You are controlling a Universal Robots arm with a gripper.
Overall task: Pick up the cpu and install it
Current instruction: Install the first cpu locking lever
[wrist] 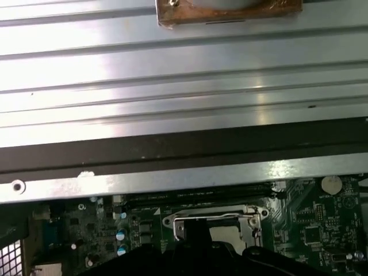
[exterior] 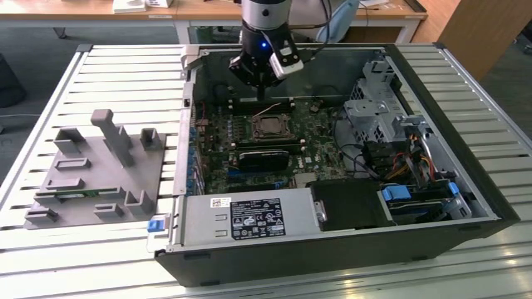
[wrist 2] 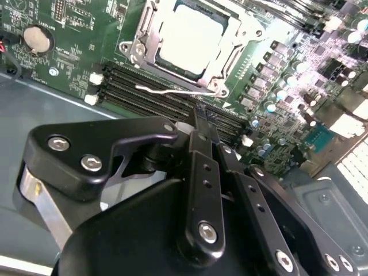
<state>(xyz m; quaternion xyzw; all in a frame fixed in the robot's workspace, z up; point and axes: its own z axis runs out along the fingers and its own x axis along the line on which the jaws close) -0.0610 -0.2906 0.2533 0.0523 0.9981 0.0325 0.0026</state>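
CPU (wrist 2: 192, 37) seated in socket (wrist 2: 144, 40), frame centre.
Gripper (wrist 2: 201, 123) hovers just above the memory slots (wrist 2: 155, 95); jaws pressed together, holding nothing.

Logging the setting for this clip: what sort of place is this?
Probably a lab or office workshop bench for PC assembly: an opened computer case lies on a slatted metal table, a grey parts fixture beside it, wooden desks behind. The cpu sits in the motherboard socket.

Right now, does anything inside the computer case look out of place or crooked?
Nothing stands out. The cpu lies flat and square in its socket, and the gripper hangs above the memory slots beside it.
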